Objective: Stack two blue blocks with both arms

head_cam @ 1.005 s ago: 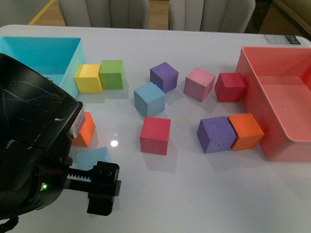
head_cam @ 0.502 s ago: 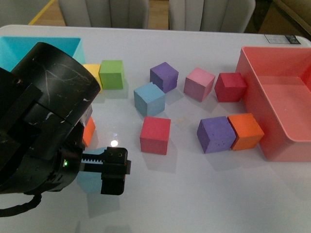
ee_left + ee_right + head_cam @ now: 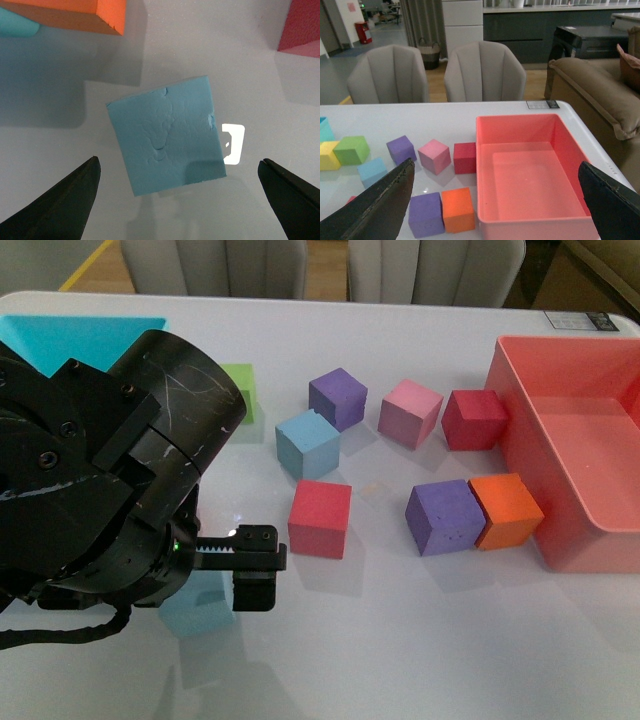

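Note:
One blue block (image 3: 308, 443) sits mid-table, also seen in the right wrist view (image 3: 371, 171). The other blue block (image 3: 200, 612) lies near the front left, mostly covered by my left arm. From the left wrist it fills the middle of the picture (image 3: 167, 135), turned at an angle to the fingers. My left gripper (image 3: 178, 167) hangs open just above it, one black finger on each side, neither touching it. In the front view only one finger (image 3: 255, 580) of it shows. My right gripper (image 3: 495, 167) is open and empty, high above the table and out of the front view.
A turquoise bin (image 3: 80, 335) stands at the back left and a pink-red bin (image 3: 570, 450) at the right. A red cube (image 3: 320, 518) lies close to the left gripper. Green (image 3: 238, 385), purple (image 3: 337, 397), pink (image 3: 410, 412), dark red, purple and orange cubes are scattered about. An orange cube (image 3: 65, 12) lies beside the near blue block.
My left arm has moved forward and to the right over the near blue block. It now hides the yellow and orange cubes and more of the turquoise bin.

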`<state>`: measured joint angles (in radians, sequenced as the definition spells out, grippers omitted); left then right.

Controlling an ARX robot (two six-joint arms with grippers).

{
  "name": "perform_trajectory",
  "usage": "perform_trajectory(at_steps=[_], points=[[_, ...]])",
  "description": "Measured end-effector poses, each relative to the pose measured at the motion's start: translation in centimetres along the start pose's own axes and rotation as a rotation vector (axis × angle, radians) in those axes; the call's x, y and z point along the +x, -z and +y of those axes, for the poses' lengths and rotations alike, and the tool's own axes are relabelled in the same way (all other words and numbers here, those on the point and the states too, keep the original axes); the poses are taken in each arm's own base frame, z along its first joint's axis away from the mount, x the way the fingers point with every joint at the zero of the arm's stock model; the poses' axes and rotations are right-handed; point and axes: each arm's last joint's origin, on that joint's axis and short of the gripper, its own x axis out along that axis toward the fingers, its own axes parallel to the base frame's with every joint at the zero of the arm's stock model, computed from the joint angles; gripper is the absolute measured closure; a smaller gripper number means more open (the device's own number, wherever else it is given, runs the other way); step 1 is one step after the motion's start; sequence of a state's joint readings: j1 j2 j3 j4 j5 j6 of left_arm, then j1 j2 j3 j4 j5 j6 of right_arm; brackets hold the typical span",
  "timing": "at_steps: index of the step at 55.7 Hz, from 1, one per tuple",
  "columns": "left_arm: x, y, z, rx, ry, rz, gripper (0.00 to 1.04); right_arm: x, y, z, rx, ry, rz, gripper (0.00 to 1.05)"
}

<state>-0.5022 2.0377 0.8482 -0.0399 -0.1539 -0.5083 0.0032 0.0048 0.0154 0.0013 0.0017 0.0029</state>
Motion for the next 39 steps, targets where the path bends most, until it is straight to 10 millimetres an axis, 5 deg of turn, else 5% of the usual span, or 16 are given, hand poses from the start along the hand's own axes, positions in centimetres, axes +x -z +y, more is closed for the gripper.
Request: perform_trajectory(at_steps=[39], points=[[3.9,-0.5,0.9,-0.019,-0.059,0.063,0.09,0.0,0.0,0.0,0.000,0.000,0.000,0.09]])
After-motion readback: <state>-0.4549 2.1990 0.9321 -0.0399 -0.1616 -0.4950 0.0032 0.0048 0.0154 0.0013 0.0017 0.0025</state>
